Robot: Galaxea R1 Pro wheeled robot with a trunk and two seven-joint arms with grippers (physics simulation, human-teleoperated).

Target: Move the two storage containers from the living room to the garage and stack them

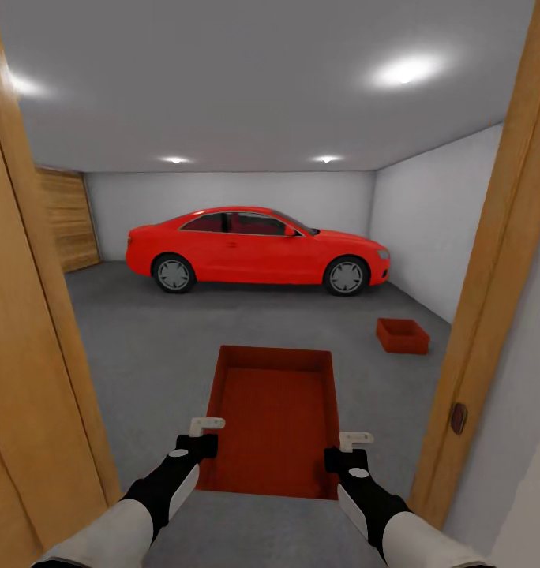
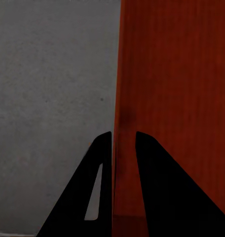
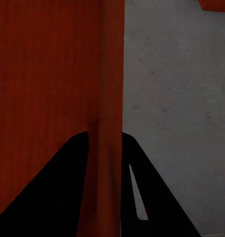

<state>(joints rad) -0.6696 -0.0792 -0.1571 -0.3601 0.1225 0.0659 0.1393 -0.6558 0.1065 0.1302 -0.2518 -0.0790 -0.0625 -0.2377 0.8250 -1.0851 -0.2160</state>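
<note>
I hold one orange-red storage container (image 1: 274,418) level in front of me, above the garage's dark grey floor (image 1: 144,339). My left gripper (image 1: 203,442) is shut on its left wall and my right gripper (image 1: 345,450) is shut on its right wall. In the left wrist view that gripper (image 2: 123,143) pinches the thin wall of the container (image 2: 176,98), and in the right wrist view the other gripper (image 3: 105,143) straddles the wall of the container (image 3: 48,74). The second storage container (image 1: 402,335) rests on the floor ahead to the right, near the wall.
I stand in a doorway between wooden door frames on the left (image 1: 33,355) and right (image 1: 491,315). A red car (image 1: 254,248) is parked across the far end of the garage. A wooden garage door (image 1: 69,229) lies at the far left.
</note>
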